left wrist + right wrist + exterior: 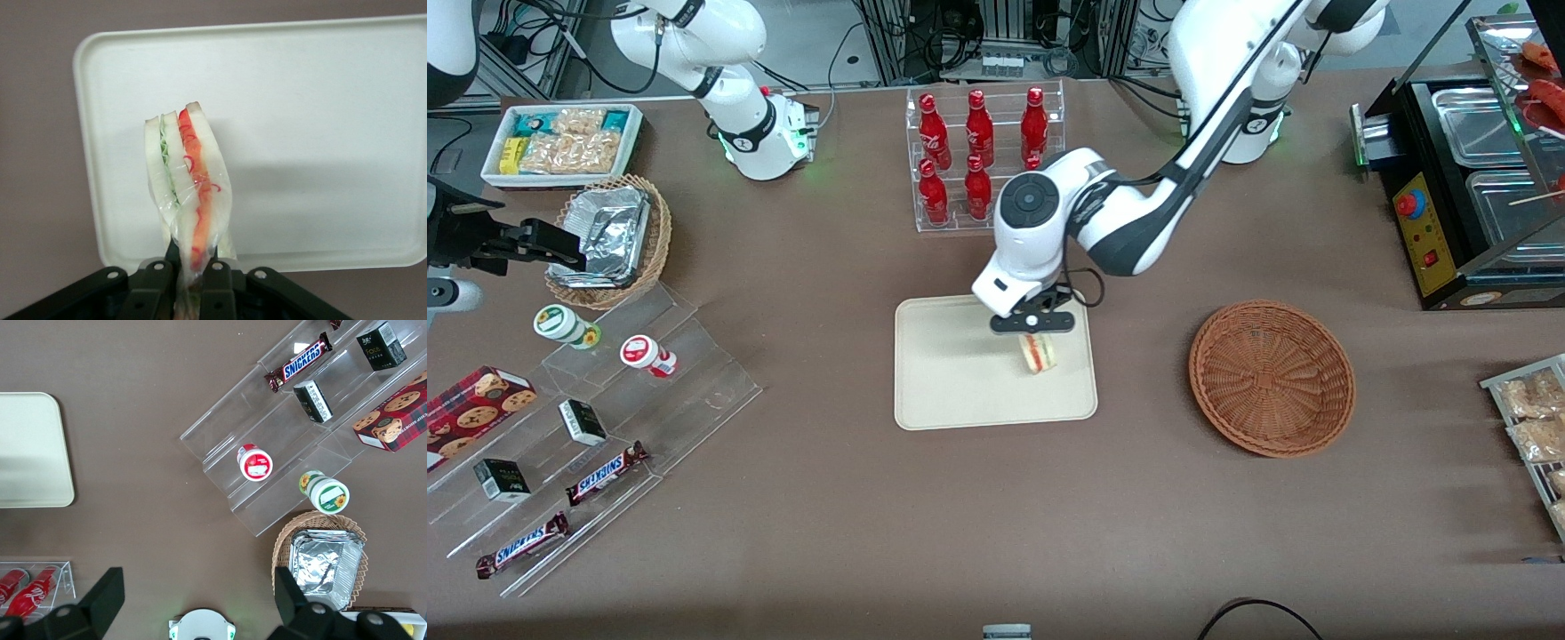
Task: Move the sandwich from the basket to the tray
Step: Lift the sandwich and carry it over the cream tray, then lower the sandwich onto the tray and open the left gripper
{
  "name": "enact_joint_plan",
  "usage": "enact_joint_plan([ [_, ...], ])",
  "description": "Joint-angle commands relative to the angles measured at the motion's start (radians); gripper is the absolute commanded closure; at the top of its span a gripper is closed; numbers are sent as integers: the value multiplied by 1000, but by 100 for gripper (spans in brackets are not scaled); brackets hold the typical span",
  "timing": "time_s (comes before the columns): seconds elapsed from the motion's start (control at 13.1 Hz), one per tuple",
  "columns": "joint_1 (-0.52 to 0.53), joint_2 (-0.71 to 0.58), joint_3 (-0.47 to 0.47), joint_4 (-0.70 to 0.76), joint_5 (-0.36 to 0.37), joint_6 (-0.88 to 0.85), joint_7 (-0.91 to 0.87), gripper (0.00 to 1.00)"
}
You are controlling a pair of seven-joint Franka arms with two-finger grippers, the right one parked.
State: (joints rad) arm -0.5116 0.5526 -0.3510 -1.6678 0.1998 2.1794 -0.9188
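My left gripper (1034, 331) hangs over the cream-beige tray (947, 391), a little to the basket's side of the tray's middle. It is shut on the sandwich (1039, 352), a plastic-wrapped white bread wedge with red and green filling. In the left wrist view the sandwich (190, 180) sticks out from between the black fingers (155, 288) of the gripper (189, 283), with the tray (320, 107) beneath it. The reddish-brown wicker basket (1271, 377) lies empty on the table, toward the working arm's end.
A clear rack of red bottles (980, 153) stands just farther from the front camera than the tray. Acrylic steps with snack bars and cups (596, 418), a foil-tray basket (611, 238) and a white snack bin (562, 142) lie toward the parked arm's end. A black food warmer (1467, 178) stands at the working arm's end.
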Motion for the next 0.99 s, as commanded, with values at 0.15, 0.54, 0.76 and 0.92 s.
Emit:
enact_joint_plan([
  [0.15, -68, 78, 12, 31, 85, 115, -29, 100],
  [0.54, -71, 104, 18, 8, 110, 216, -46, 100],
  [0.76, -70, 104, 20, -1, 133, 257, -48, 100],
  [0.92, -71, 109, 20, -1, 138, 283, -49, 100],
])
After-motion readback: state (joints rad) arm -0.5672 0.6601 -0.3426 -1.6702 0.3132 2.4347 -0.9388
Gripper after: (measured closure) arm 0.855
